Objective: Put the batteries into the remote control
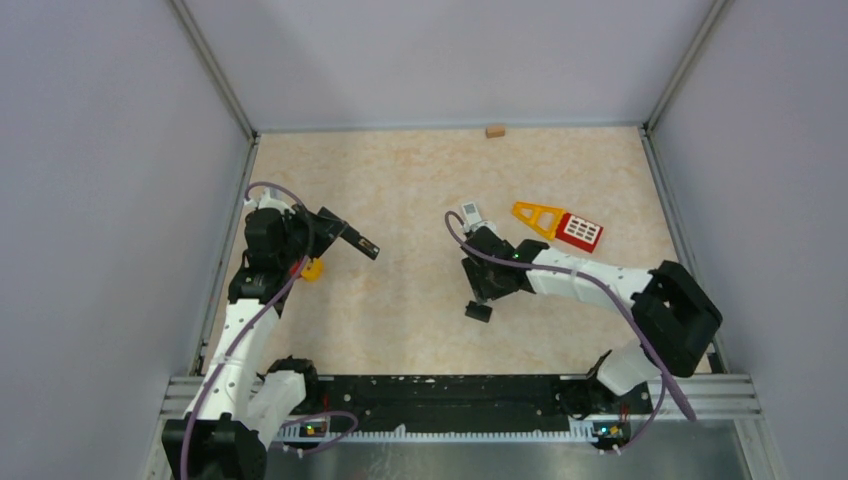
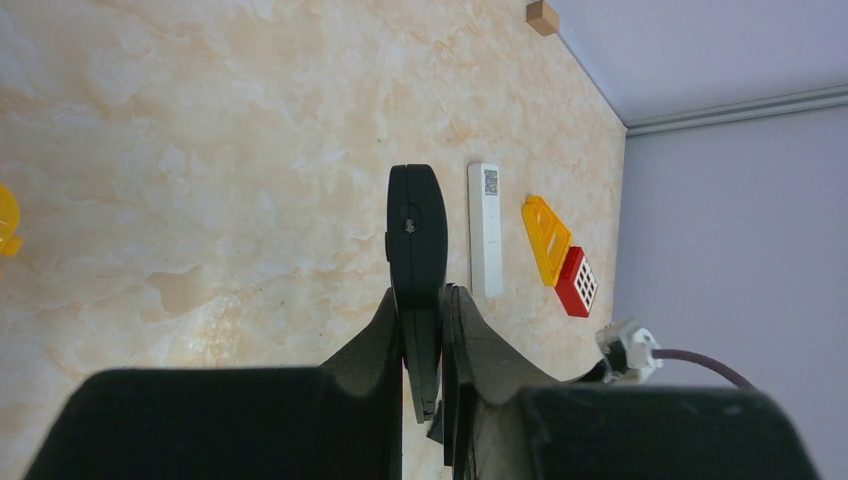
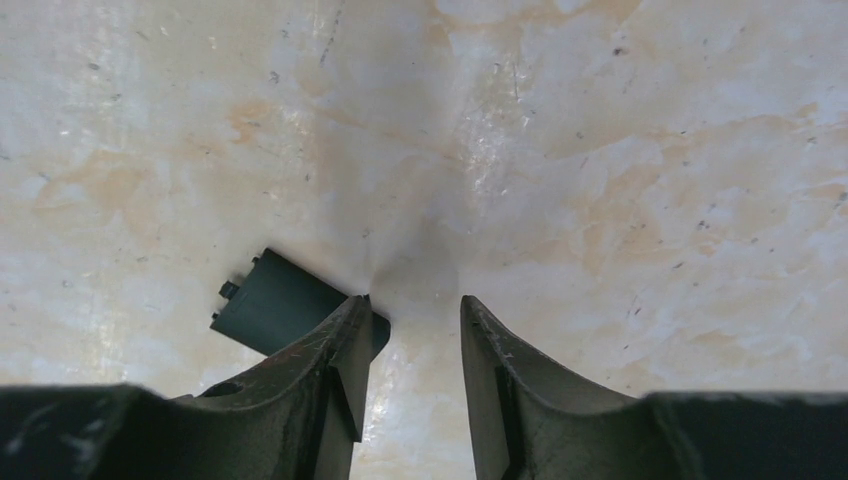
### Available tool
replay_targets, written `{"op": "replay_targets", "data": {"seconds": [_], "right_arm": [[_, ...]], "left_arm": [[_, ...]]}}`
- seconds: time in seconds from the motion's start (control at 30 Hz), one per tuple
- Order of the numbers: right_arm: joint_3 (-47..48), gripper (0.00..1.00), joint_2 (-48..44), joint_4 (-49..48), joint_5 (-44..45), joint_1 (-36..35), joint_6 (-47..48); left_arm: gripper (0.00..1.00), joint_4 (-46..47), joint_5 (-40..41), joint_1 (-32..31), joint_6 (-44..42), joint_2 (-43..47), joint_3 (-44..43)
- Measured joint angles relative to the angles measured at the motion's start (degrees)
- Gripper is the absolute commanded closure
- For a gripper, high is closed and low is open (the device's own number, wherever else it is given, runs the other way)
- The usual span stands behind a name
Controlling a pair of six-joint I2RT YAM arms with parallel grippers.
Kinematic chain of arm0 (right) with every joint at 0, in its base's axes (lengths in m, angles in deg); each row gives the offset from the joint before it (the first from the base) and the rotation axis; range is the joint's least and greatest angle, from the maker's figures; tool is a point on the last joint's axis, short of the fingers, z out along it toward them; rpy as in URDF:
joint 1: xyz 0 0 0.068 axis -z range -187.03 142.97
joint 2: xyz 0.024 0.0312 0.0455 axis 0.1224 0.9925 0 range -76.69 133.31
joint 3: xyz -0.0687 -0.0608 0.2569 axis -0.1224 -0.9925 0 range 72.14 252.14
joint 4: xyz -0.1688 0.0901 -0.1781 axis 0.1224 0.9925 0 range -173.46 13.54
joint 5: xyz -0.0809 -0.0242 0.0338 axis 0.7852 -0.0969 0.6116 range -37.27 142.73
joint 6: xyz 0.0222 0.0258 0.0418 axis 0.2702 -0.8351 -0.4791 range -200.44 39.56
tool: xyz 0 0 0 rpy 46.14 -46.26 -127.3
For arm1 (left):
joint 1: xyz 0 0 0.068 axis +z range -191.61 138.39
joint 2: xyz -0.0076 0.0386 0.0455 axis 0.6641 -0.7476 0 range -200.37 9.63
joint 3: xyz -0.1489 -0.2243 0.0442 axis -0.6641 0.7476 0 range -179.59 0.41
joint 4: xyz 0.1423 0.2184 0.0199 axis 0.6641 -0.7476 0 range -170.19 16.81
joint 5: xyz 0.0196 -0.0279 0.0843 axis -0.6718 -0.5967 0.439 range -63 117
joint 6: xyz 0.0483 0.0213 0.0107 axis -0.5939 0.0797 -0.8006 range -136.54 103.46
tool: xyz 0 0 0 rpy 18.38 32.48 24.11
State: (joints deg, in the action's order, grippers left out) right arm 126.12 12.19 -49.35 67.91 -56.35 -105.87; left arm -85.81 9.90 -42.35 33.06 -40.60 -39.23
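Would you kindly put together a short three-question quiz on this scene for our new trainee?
1. True or false: the left claw is shut on the black remote.
2. What lies on the table right beside the open right claw? A) a coin B) a dark flat cover piece C) a spoon
3. What colour is the remote lying flat on the table?
Key: 1 true; 2 B; 3 white.
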Motion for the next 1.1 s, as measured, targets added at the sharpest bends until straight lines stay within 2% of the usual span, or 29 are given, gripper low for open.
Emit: {"op": "replay_targets", "data": {"seconds": [0.07,0.2,0.43,0.73,0.87,1.1], "right_arm": [[-0.1,0.32,-3.2,-0.8,-1.2,-0.2,2.3],[-0.7,0.28,-6.7,-2.4,-6.6,-0.9,9.4],[-0.2,0.28,-0.8,0.1,-10.9,-7.7,23.9],[0.8,0.31,4.6,2.2,-7.8,-7.9,31.5],[1.1,0.41,5.0,2.0,-7.8,-7.9,33.0],[2.3,0.47,6.3,2.8,-10.8,-7.5,35.9]], "left_arm": [[1.00,0.0,0.0,0.0,0.0,0.0,0.0],[1.00,0.0,0.0,0.0,0.0,0.0,0.0],[1.00,0.0,0.0,0.0,0.0,-0.2,0.0],[1.00,0.0,0.1,0.0,0.0,-0.7,0.0],[1.00,0.0,0.1,0.0,0.0,-0.7,0.0],[1.00,0.0,0.0,0.0,0.0,-1.4,0.0]]}}
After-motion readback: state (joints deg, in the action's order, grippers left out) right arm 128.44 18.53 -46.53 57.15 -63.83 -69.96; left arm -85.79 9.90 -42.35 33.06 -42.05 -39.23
